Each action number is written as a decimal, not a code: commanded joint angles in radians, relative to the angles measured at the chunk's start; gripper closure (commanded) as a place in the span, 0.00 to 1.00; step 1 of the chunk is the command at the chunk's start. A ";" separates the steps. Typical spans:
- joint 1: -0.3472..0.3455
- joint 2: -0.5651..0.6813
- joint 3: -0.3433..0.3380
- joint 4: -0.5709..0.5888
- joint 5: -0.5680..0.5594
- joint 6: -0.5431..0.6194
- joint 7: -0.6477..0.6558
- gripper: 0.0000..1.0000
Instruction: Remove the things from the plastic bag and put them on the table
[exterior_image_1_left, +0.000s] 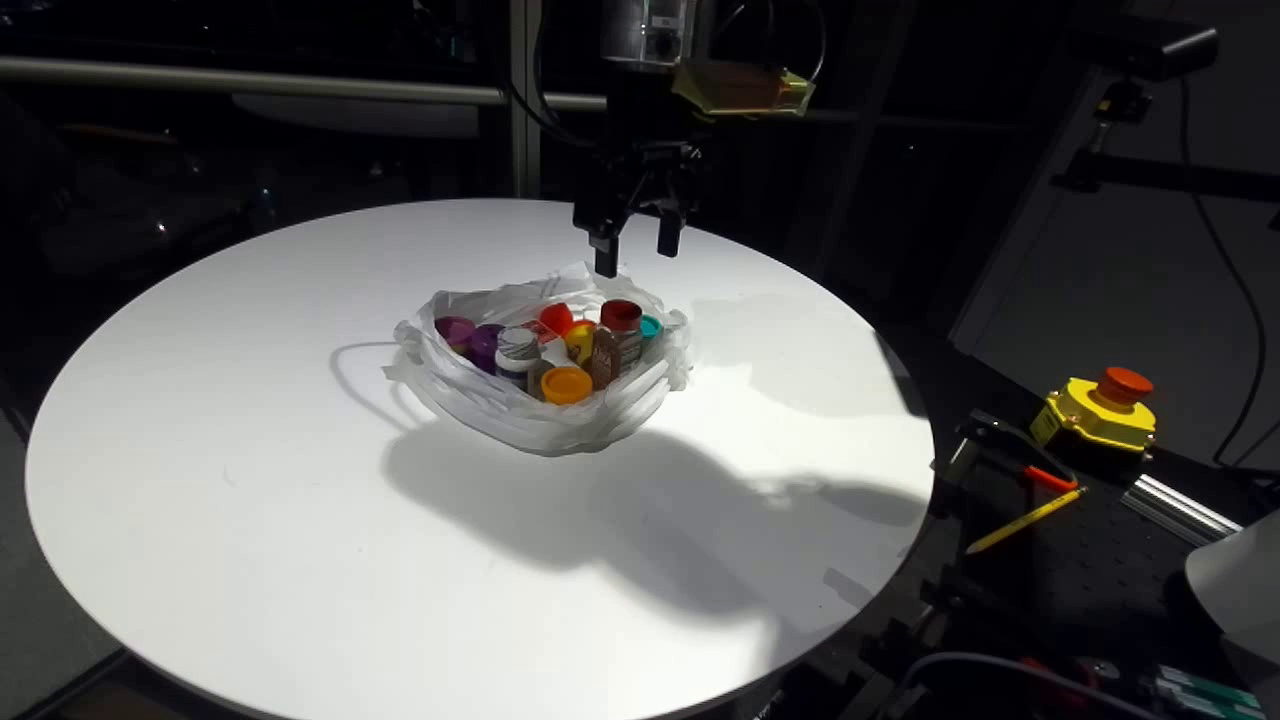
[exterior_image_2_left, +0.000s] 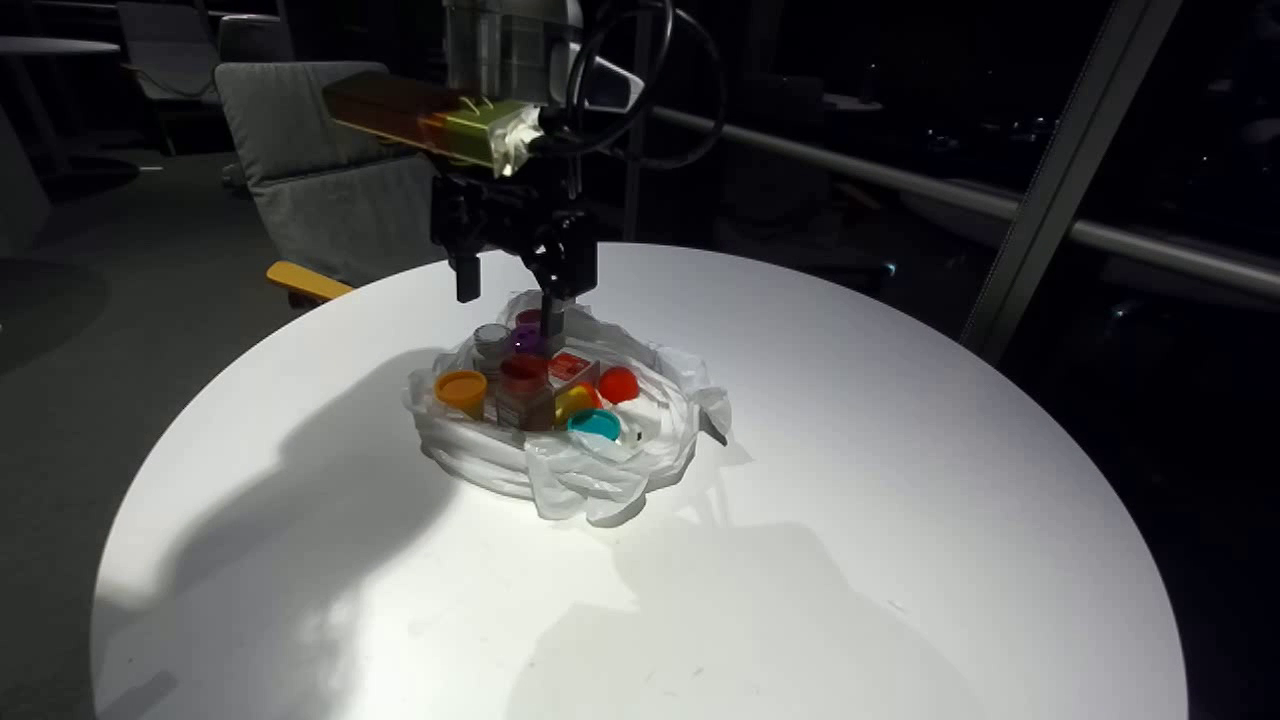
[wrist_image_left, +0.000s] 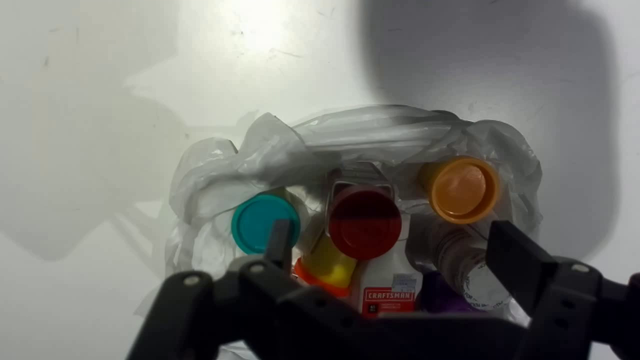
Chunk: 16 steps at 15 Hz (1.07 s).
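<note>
White with a red panel, the packet (wrist_image_left: 387, 287) low in the middle of the wrist view reads "CRAFTSMAN"; its smaller print is too fine to make out. Right of it, a white-capped bottle (wrist_image_left: 475, 277) has dark print round the cap's edge, "FOR" among the words. Close by stand a container with a dark red lid (wrist_image_left: 365, 222), a turquoise-lidded tub (wrist_image_left: 260, 225) to its left, an orange-lidded tub (wrist_image_left: 462, 190) to its upper right and a yellow tub (wrist_image_left: 327, 265), all inside the wrinkled, whitish plastic bag (wrist_image_left: 370, 135). Over the bag hangs the gripper (exterior_image_1_left: 638, 259), in an exterior view, its fingers wide apart. Beneath lies a round white table (exterior_image_1_left: 250, 500), lightly scuffed at the top of the wrist view and crossed by broad shadows (exterior_image_1_left: 690, 550). In an exterior view, a grey chair (exterior_image_2_left: 300, 120) with an orange armrest (exterior_image_2_left: 308, 281) stands upper left on dark floor (exterior_image_2_left: 80, 410). At the far right of an exterior view sit a yellow box (exterior_image_1_left: 1090, 418) with a red button (exterior_image_1_left: 1124, 386) and, below it, a yellow pencil (exterior_image_1_left: 1025, 520).
</note>
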<state>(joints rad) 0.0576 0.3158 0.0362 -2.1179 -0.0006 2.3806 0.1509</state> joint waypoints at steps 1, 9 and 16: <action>0.024 0.026 -0.014 -0.016 -0.030 0.063 0.038 0.00; 0.041 0.122 -0.052 0.007 -0.072 0.153 0.087 0.00; 0.032 0.145 -0.039 0.008 -0.048 0.200 0.046 0.65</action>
<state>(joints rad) 0.0860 0.4540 -0.0049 -2.1234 -0.0586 2.5509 0.2132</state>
